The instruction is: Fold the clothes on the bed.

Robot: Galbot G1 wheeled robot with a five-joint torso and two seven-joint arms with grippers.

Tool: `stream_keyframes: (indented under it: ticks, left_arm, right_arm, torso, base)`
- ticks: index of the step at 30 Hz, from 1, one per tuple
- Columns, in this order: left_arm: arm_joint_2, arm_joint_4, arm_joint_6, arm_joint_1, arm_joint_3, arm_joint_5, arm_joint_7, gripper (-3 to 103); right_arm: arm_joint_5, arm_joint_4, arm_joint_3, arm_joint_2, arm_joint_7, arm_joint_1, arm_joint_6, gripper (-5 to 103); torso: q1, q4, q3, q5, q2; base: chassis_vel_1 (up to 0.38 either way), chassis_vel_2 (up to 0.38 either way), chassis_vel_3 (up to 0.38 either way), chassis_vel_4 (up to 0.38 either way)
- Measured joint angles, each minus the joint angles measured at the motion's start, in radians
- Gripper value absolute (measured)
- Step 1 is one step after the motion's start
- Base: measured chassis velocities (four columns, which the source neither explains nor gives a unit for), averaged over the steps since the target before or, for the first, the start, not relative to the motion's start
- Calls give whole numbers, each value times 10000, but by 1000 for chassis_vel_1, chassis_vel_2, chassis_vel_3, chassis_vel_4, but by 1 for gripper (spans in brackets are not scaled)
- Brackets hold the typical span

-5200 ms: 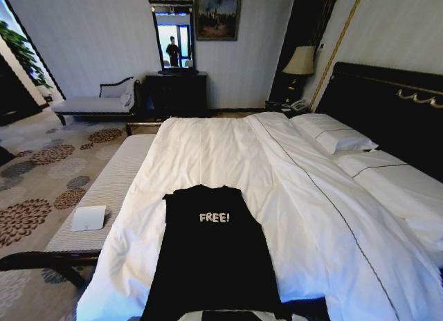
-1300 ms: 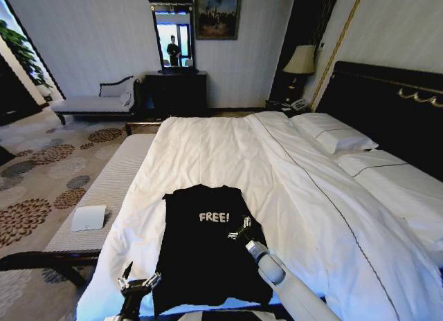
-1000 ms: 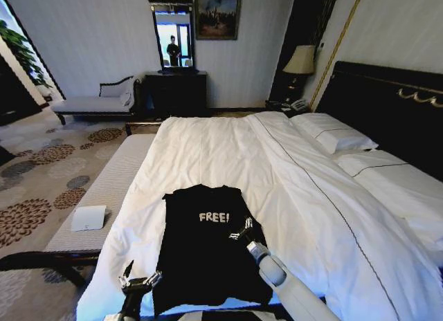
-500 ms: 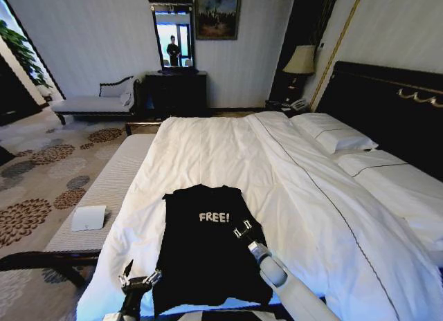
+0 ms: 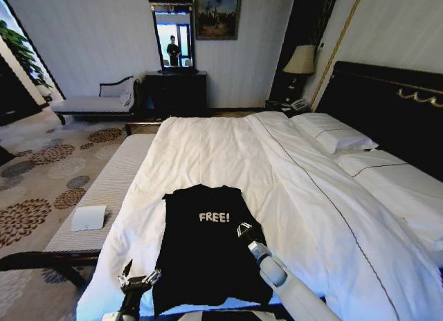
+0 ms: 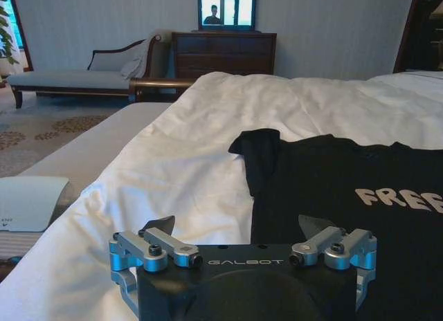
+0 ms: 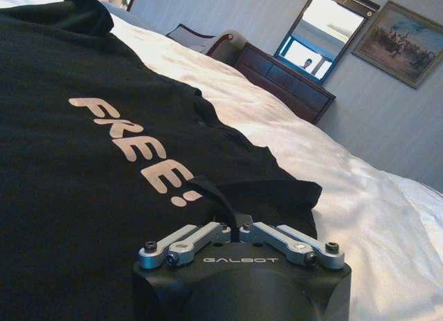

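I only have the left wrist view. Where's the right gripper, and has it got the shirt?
Observer: The right gripper is down on the shirt, at its right edge, just below the lettering.
Operator: Open or shut?
Observer: Shut. The right wrist view shows it closed on a raised pinch of black fabric.
Operator: Where does my left gripper sit against the whole shirt?
Observer: The left gripper is open, over the duvet, just off the shirt's left edge near the hem.
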Motion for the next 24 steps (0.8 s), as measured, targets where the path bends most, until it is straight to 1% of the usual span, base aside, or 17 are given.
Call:
stream_keyframes:
  ticks: [6,8,9,12,13,15,16,17,20,21,24]
  left_arm:
    - [48,2,-42,52,-27,-8,3,100]
    - [13,-15,-47,58,-28,-10,3,100]
    - [13,-15,-47,58,-28,-10,3,100]
    - [-20,-29,-49,63,-17,-6,5,100]
    - [-20,-29,-49,63,-17,-6,5,100]
    - [-21,-55,-51,77,-14,3,6,100]
    - [-22,-67,-52,84,-14,5,5,100]
    - [-22,-67,-52,84,-14,5,5,100]
    - [-41,-100,-62,105,-13,13,6,100]
    - [-41,-100,-62,105,-13,13,6,100]
    - [-57,-110,-75,114,-1,27,7,100]
  right_arm:
    - [75,-36,-32,31,0,69,5,0]
    - [417,-31,39,117,9,119,-35,0]
    - [417,-31,39,117,9,119,-35,0]
    - [1284,56,401,476,21,273,-275,0]
    - [1284,56,401,476,21,273,-275,0]
    - [2118,157,741,693,116,440,-630,0]
    - [2346,183,846,735,155,489,-744,0]
    - [2346,183,846,735,155,489,-744,0]
    - [3633,228,1349,843,454,743,-1299,0]
    - [3633,228,1349,843,454,743,-1299,0]
    - [4560,114,1699,927,747,947,-1634,0]
  torso:
    - [0,0,1,0,0]
    - [0,0,1,0,0]
    - [0,0,1,0,0]
    - [0,0,0,1,0]
    - [0,0,0,1,0]
    - [1,1,1,0,0]
    - [1,1,1,1,0]
    - [1,1,1,1,0]
    - [0,0,1,0,0]
    - [0,0,1,0,0]
    - [1,0,1,-1,0]
  base:
    - [0,0,0,0]
    - [0,0,0,0]
    - [0,0,0,0]
    - [0,0,0,0]
    - [0,0,0,0]
    - [0,0,0,0]
    - [0,0,0,0]
    - [0,0,0,0]
    - [0,0,0,0]
    - [0,0,0,0]
    - [0,0,0,0]
